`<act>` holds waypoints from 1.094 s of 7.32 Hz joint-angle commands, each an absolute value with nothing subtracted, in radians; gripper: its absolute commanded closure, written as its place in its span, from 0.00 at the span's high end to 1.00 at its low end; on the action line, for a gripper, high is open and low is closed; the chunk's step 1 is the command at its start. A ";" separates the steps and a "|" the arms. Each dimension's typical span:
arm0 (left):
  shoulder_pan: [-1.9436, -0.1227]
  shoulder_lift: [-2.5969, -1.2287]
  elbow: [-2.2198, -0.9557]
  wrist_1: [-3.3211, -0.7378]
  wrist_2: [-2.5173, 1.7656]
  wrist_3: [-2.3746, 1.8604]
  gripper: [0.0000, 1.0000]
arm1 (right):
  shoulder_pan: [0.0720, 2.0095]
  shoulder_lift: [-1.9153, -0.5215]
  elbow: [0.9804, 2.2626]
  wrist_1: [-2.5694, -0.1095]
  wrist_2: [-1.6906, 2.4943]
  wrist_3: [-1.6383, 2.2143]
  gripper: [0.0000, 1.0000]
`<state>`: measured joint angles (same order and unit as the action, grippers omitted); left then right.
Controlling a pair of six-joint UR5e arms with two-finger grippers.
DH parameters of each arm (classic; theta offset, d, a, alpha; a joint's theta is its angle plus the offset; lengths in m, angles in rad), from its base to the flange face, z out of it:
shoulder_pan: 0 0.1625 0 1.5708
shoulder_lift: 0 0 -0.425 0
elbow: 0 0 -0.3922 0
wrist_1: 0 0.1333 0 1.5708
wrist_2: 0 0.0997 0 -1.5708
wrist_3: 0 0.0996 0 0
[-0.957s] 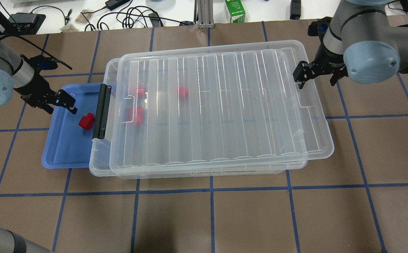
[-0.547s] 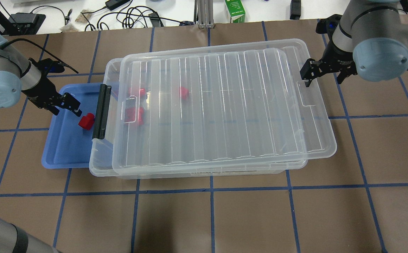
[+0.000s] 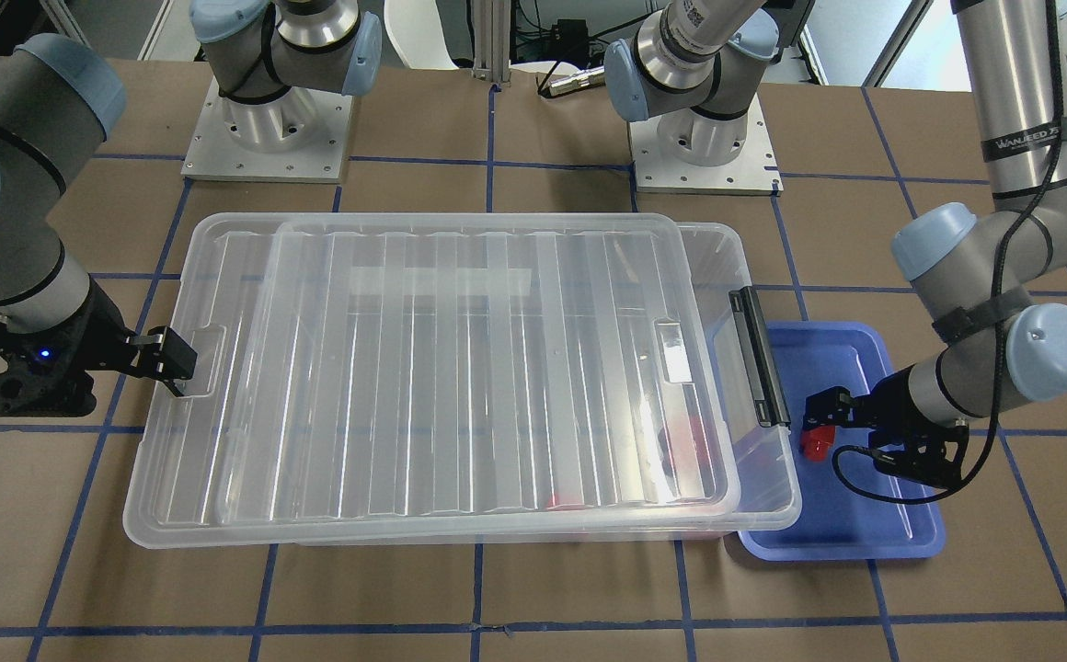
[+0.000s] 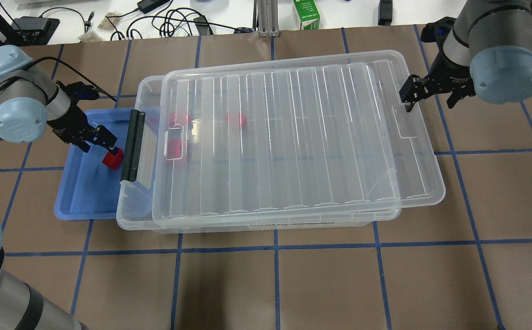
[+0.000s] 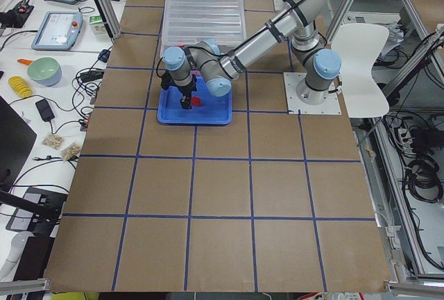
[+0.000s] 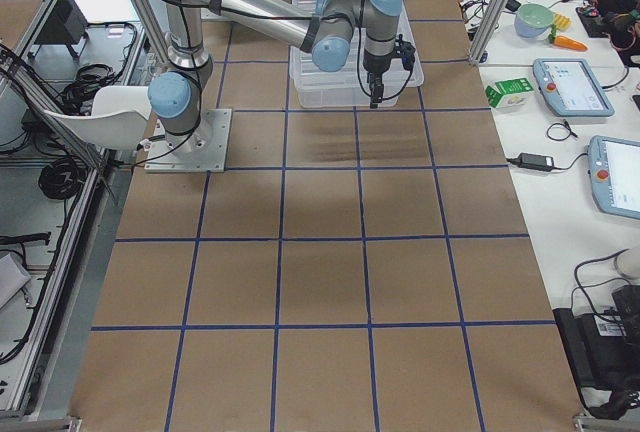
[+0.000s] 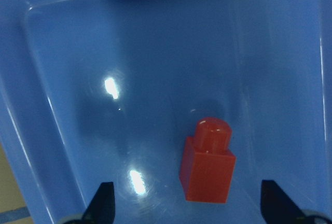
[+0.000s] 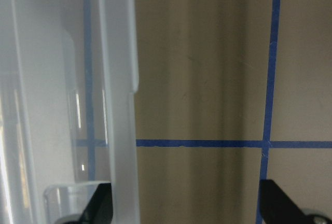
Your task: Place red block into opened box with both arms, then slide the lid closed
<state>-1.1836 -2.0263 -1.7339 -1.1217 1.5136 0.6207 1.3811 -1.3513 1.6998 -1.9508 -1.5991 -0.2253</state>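
Note:
The red block (image 4: 112, 159) (image 7: 207, 162) lies on its side in the blue tray (image 4: 82, 192), close to the box's black clip bar (image 4: 132, 144). My left gripper (image 4: 109, 146) (image 7: 189, 208) hangs open just above it, one finger on each side and neither touching. The clear box (image 4: 130, 215) carries its ribbed lid (image 4: 284, 137), shifted right so a strip at the clip end is uncovered. My right gripper (image 4: 430, 98) (image 8: 188, 208) is open at the lid's right short edge (image 8: 119, 105), which sits just inside one finger. Three other red pieces (image 4: 236, 120) lie inside the box.
The tray butts against the box's left end. A green carton (image 4: 306, 13) and cables (image 4: 169, 20) lie beyond the table's far edge. Both arm bases (image 3: 267, 129) stand on the robot's side of the box.
The lid has slid to the right along with my right gripper, widening the gap at the clip end. My left gripper has moved right and down over the red block.

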 commanded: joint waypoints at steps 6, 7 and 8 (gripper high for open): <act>-1.203 -2.075 -1.732 -1.103 1.523 0.626 0.59 | 1.299 -1.355 1.695 -1.947 -1.614 -0.296 1.00; -1.203 -2.075 -1.730 -1.109 1.522 0.626 0.11 | 1.289 -1.356 1.697 -1.947 -1.614 -0.296 1.00; -1.203 -2.074 -1.729 -1.117 1.528 0.627 0.00 | 1.286 -1.356 1.695 -1.950 -1.617 -0.296 1.00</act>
<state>-1.2026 -2.0741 -1.7305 -1.1085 1.5229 0.6261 1.2937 -1.3555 1.6961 -1.9472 -1.6142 -0.2957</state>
